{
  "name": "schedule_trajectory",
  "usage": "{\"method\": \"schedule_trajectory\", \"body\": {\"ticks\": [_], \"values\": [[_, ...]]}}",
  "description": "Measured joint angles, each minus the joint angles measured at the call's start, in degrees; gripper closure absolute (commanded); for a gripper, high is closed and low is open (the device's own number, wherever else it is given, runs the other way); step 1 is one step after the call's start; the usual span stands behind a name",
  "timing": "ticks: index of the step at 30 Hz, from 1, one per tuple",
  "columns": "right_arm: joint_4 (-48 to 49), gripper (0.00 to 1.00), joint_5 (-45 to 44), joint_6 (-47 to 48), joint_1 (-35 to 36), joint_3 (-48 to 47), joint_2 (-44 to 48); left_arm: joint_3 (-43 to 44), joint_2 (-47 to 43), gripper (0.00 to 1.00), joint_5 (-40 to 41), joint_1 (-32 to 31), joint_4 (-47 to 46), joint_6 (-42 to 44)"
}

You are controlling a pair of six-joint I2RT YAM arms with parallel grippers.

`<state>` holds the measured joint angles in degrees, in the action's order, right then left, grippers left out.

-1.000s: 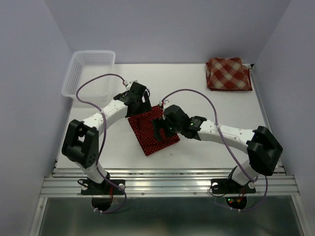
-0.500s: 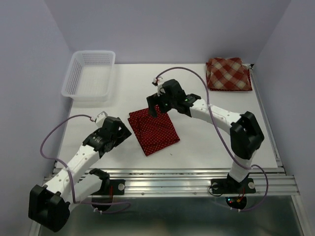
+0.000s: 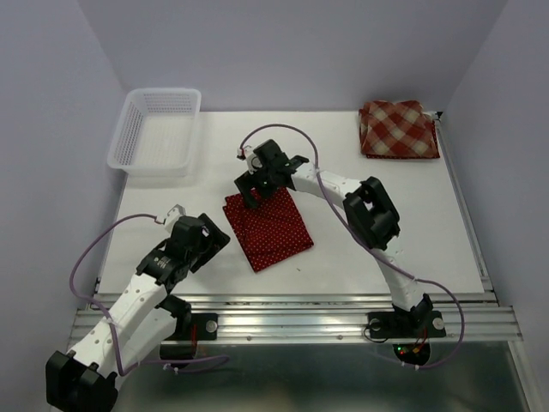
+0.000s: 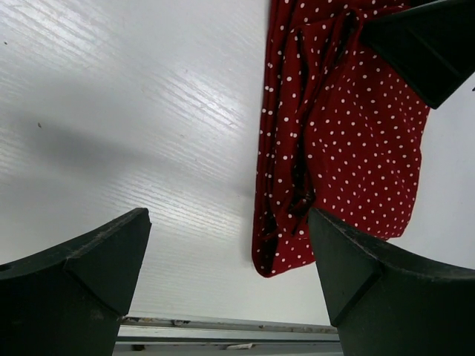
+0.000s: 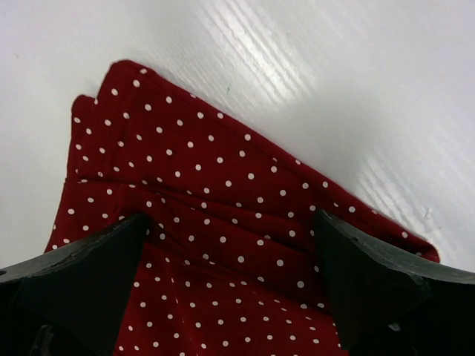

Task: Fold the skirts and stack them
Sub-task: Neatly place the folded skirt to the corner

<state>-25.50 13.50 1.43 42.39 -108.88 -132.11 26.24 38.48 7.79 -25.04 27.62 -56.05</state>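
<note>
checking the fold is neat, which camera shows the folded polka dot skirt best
The top external view: it shows nearly the whole folded polka-dot skirt, with only its far corner hidden under the right gripper. The left wrist view shows most of it, but not all; the right wrist view shows one corner close up.

Lab booth: bare walls, aluminium rail

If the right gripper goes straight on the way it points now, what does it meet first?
Most likely the folded polka-dot skirt. The open right gripper points down at it near one corner, with nothing seen between them. How far apart they are is unclear.
</note>
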Motion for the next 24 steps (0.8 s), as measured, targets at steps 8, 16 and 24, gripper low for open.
{"method": "schedule_trajectory", "body": {"ticks": [8,16,24], "values": [[0.7,0.0,0.5,-8.5,-2.8,2.8,0.1,0.0,2.8,0.01,-0.1,0.0,-0.2,0.0],[8.8,0.0,1.0,-20.7,-13.3,23.3,12.2,0.0,3.9,0.01,-0.2,0.0,-1.4,0.1],[13.6,0.0,-9.6,-37.2,-19.2,52.0,34.2,0.6,8.2,0.01,-1.3,0.0,-3.8,0.7]]}}
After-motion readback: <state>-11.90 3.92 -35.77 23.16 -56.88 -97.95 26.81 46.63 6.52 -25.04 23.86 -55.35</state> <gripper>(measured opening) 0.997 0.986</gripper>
